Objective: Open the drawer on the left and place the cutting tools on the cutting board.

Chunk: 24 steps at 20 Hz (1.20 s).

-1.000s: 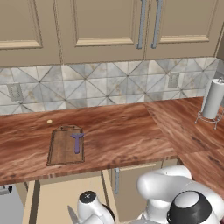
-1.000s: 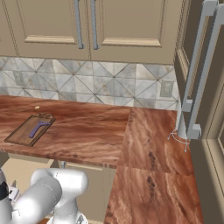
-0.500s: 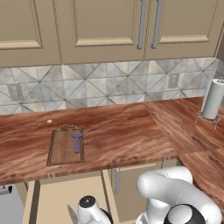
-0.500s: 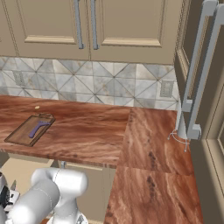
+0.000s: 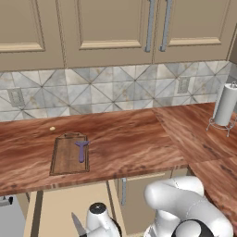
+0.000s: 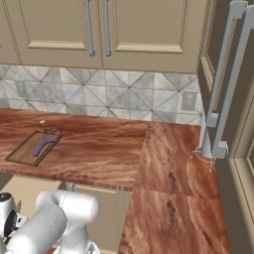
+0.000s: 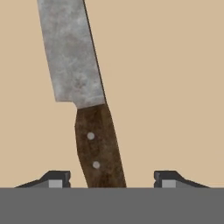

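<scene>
While the knife [image 7: 85,96] lies flat on the beige floor of the open drawer [image 5: 55,208], the gripper [image 7: 105,180] hangs right over its dark handle with one fingertip on either side. The jaws stand apart and neither pad touches the handle, so nothing is grasped yet. This looks like the pick-up of the second cutting tool. The next move calls for the jaws to close squarely on the handle, which sits slightly off centre between them and runs at a slight slant, and then a lift clear of the drawer.

From the left base view the blade tip shows inside the drawer, below the board [image 5: 69,155] and nearer the robot. The board sits on the counter [image 5: 139,139] just above the drawer. On the board lies the purple peeler [image 5: 82,149], toward its right half. The drawer floor around the knife is bare.
</scene>
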### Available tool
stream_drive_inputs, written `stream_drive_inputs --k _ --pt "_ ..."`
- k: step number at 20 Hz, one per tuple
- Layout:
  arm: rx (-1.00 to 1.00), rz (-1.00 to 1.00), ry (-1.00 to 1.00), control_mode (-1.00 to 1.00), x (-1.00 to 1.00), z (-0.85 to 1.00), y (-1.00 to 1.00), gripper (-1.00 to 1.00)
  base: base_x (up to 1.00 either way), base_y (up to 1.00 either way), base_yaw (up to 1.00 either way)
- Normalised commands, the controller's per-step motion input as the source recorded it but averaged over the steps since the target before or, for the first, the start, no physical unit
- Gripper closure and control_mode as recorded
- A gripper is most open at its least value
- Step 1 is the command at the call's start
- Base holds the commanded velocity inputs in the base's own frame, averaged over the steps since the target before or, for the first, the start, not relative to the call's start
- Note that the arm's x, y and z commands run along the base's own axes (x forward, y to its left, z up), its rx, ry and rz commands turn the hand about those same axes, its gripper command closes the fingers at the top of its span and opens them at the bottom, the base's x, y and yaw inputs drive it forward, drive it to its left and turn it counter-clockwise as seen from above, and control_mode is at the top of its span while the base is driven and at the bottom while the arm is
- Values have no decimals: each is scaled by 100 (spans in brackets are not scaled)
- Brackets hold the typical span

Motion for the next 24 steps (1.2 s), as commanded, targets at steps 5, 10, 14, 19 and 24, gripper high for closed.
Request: stream_drive_inputs --k 5,10,14,19,24 --pt "0 0 0 -100 0 0 0 100 0 0 0" --pt "0 0 -7 -100 1 45 0 100 0 0 0" --pt "0 0 -4 -100 11 89 3 100 0 0 0" --pt "0 0 0 -100 -48 65 31 100 0 0 0" --pt "0 0 -15 -100 -5 100 8 100 0 0 0"
